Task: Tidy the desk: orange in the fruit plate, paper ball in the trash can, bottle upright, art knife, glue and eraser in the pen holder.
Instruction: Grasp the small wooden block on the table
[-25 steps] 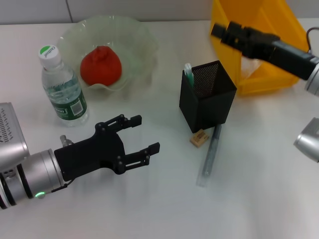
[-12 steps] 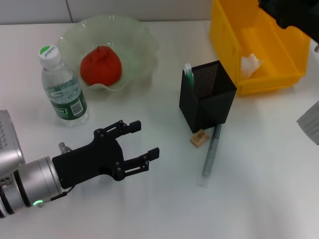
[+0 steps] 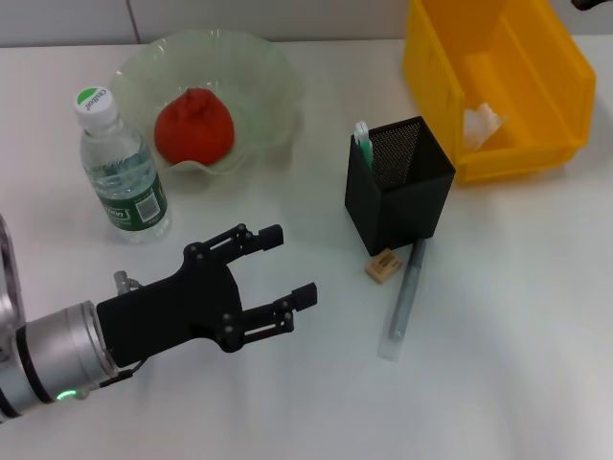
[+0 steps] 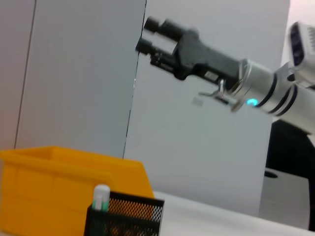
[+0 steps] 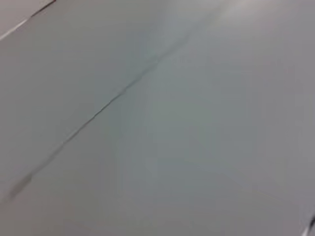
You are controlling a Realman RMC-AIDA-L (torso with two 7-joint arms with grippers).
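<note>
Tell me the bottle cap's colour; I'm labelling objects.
Green and white cap on the bottle, clearest in the head view.

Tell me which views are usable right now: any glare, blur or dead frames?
Head view: evenly lit and sharp, soft shadows beside the pen holder and under the open left gripper. Left wrist view: aimed up at a wall, mildly soft, showing the right gripper raised high above the trash can. Right wrist view: only a blank grey surface, no desk.

Office/lab w/ plain white desk (image 3: 498,383), grey panel walls (image 4: 74,73)
</note>
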